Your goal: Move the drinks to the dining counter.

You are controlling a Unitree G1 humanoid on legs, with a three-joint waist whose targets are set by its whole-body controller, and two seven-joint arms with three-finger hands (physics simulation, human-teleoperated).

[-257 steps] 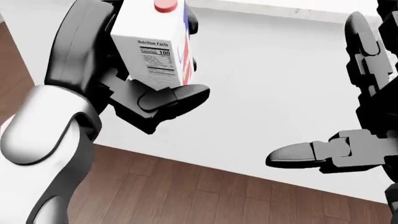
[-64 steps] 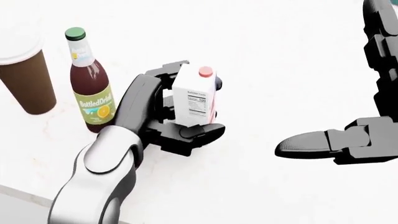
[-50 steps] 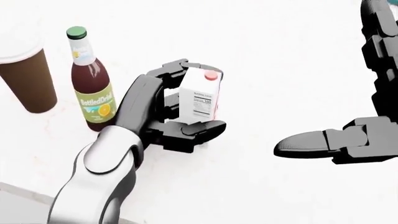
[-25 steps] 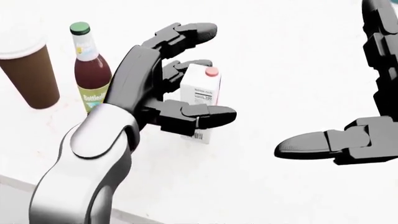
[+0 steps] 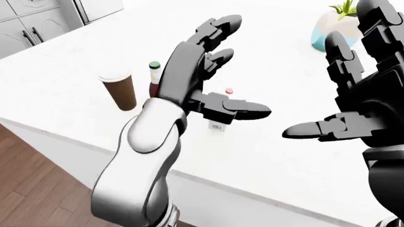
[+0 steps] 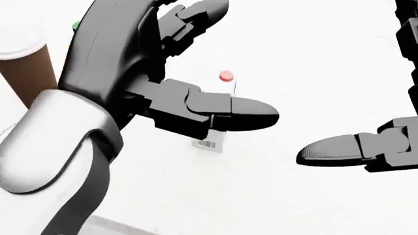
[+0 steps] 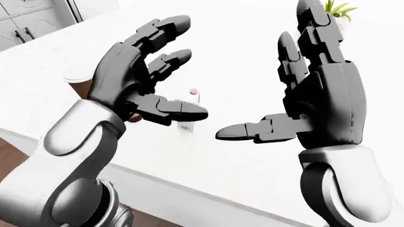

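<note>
Milk carton [image 6: 219, 142] stands on the counter [image 5: 271, 156] beside bottle [image 5: 153, 75] and cup [image 5: 120, 90], both hands' fingers [image 7: 161, 28] spread, released.

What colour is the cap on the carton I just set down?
Pinkish red. The carton's cap shows best in the head view, just above the left hand's thumb.

White carton [image 6: 219, 139] with red cap and barcode; brown cup [image 5: 121, 91], white lid; green-capped bottle [image 5: 153, 75]; black hands; white counter [image 5: 271, 156].

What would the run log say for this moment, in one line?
carton: on counter, released | left hand: open, above | right hand: open | bottle, cup: on counter
</note>
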